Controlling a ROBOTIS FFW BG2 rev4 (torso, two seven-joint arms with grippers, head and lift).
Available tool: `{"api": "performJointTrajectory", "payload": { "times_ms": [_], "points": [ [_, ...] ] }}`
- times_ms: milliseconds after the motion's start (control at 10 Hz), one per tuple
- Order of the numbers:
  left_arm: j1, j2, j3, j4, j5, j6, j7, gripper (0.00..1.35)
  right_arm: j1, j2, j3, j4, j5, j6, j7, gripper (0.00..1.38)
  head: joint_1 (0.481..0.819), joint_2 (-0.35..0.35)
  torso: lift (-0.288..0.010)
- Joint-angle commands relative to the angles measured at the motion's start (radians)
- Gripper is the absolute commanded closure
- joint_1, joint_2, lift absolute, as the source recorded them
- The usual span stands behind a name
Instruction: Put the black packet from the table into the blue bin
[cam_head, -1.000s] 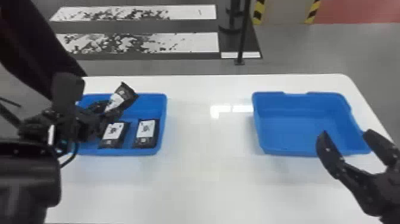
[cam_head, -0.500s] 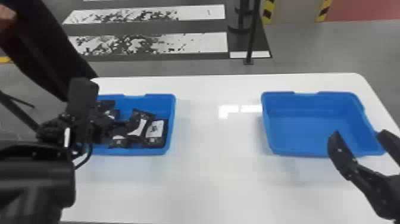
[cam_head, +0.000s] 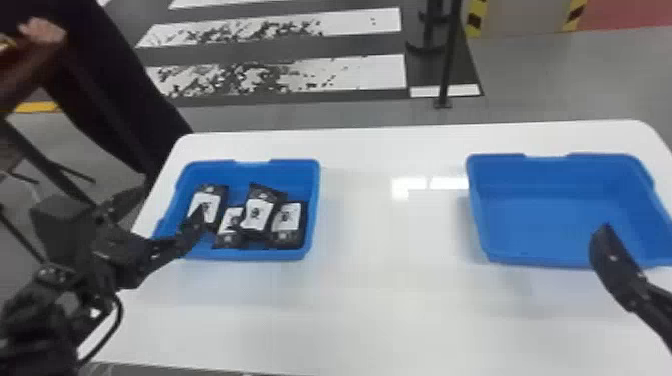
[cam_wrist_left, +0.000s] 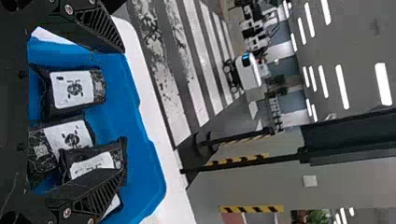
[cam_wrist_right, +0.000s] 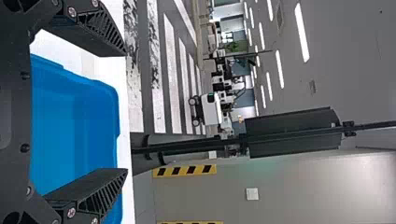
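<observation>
In the head view my left gripper (cam_head: 172, 201) is over the left side of the left blue bin (cam_head: 312, 210), open, one finger in front of a black packet (cam_head: 212, 192) with a white label. Beside that packet several more lie in the bin; one packet (cam_head: 259, 209) rests tilted, partly on its neighbours. The left wrist view has my left gripper (cam_wrist_left: 123, 111) with its fingers wide apart, a packet (cam_wrist_left: 72, 88) and others in the bin beyond. My right gripper (cam_head: 619, 272) is at the near side of the right bin; in the right wrist view the gripper (cam_wrist_right: 126, 112) stands open.
A second blue bin (cam_head: 550, 215) stands on the right of the white table (cam_head: 390, 280), with nothing visible inside. Bare tabletop lies between the two bins. A dark post (cam_head: 447, 60) rises from the floor behind the table.
The tilted packet that was up at my left gripper has dropped among the others in the left bin. My left gripper has drawn back leftward, off it. The head view has shifted somewhat.
</observation>
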Motion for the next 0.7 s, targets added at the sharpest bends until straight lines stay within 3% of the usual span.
{"api": "performJointTrajectory", "payload": {
  "times_ms": [0, 100, 300, 400, 600],
  "points": [
    [0.112, -0.009, 0.014, -0.007, 0.167, -0.141, 0.055, 0.13, 0.009, 0.000, -0.003, -0.004, -0.001, 0.000, -0.001, 0.13, 0.695, 0.181, -0.110],
    [0.186, -0.009, -0.028, -0.007, 0.299, -0.257, 0.129, 0.13, 0.011, 0.000, -0.003, -0.006, -0.001, 0.000, -0.001, 0.13, 0.695, 0.202, -0.110],
    [0.318, -0.009, -0.148, -0.016, 0.490, -0.478, 0.270, 0.13, 0.024, 0.000, -0.009, -0.013, -0.003, 0.000, -0.001, 0.13, 0.695, 0.178, -0.110],
    [0.382, -0.009, -0.183, -0.061, 0.500, -0.500, 0.347, 0.13, 0.028, 0.000, -0.011, -0.016, -0.005, 0.000, -0.001, 0.13, 0.695, 0.168, -0.110],
    [0.456, -0.009, -0.199, -0.117, 0.526, -0.522, 0.403, 0.13, 0.041, 0.002, -0.011, -0.023, -0.007, 0.000, -0.001, 0.13, 0.695, 0.151, -0.110]
  ]
}}
